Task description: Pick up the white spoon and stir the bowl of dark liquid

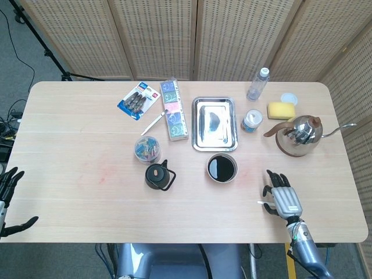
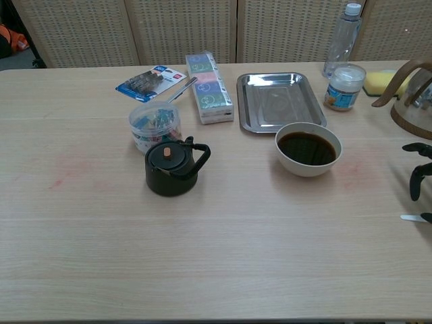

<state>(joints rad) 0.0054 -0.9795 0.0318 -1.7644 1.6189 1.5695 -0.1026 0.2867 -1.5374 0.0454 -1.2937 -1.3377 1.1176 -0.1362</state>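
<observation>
The white bowl (image 1: 222, 168) of dark liquid stands mid-table, in front of the steel tray; the chest view shows this bowl (image 2: 308, 148) too. A thin white spoon (image 1: 261, 203) lies flat near the front right, only its left end showing. My right hand (image 1: 282, 198) hovers palm down over the rest of it, fingers spread. In the chest view the spoon's end (image 2: 410, 218) pokes out beside the dark fingertips (image 2: 416, 182) at the right edge. My left hand (image 1: 8, 200) hangs off the table's left front corner, fingers apart, holding nothing.
A black teapot (image 1: 158, 175) and a clip jar (image 1: 147, 148) sit left of the bowl. Behind are the steel tray (image 1: 214, 123), tissue pack (image 1: 174, 108), a slim utensil (image 1: 154, 122), small jar (image 1: 251, 121), bottle (image 1: 257, 83), sponge (image 1: 279, 110) and kettle (image 1: 300, 133).
</observation>
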